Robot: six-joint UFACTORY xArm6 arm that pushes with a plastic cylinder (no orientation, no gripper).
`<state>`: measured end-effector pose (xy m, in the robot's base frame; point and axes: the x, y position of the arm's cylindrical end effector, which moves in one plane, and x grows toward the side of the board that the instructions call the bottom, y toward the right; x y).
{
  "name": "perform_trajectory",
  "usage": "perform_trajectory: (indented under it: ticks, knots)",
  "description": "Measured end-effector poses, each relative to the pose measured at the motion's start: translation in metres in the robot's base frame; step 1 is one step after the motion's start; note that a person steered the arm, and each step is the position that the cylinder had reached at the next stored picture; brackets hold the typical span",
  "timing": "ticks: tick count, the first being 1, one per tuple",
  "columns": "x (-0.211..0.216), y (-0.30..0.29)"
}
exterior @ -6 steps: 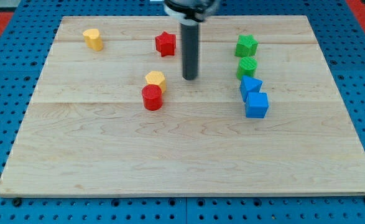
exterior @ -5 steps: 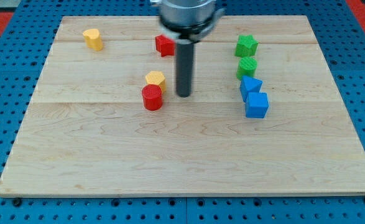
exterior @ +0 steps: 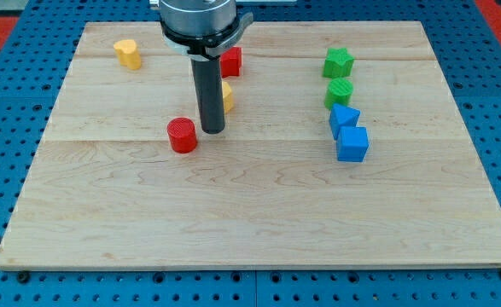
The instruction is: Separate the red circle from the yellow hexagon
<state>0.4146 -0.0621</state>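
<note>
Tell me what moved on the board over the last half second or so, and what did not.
My tip swept toward the view's left and now stands between the two blocks. The red circle slid left and slightly down; the yellow hexagon shifted up and right, partly hidden behind the rod. They no longer touch. The red star, the other yellow block and the green and blue blocks stayed put.

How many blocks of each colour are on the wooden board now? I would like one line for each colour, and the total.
Red: 2, the red circle and a red block partly behind the rod.
Yellow: 2, the yellow hexagon, mostly hidden by the rod, and a yellow block.
Green: 2, a green star and a green circle.
Blue: 2, a blue block and a blue cube.
Total: 8.
</note>
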Motion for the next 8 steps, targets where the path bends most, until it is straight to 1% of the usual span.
perform_trajectory:
  ticks: [1, 2, 3, 4, 5, 6, 7, 8]
  knots:
    - [-0.013, -0.074]
    - [0.018, -0.098]
    - [0.030, -0.056]
    - [0.037, -0.036]
    - [0.055, 0.013]
    - [0.113, 0.024]
    - [0.115, 0.107]
    - [0.107, 0.233]
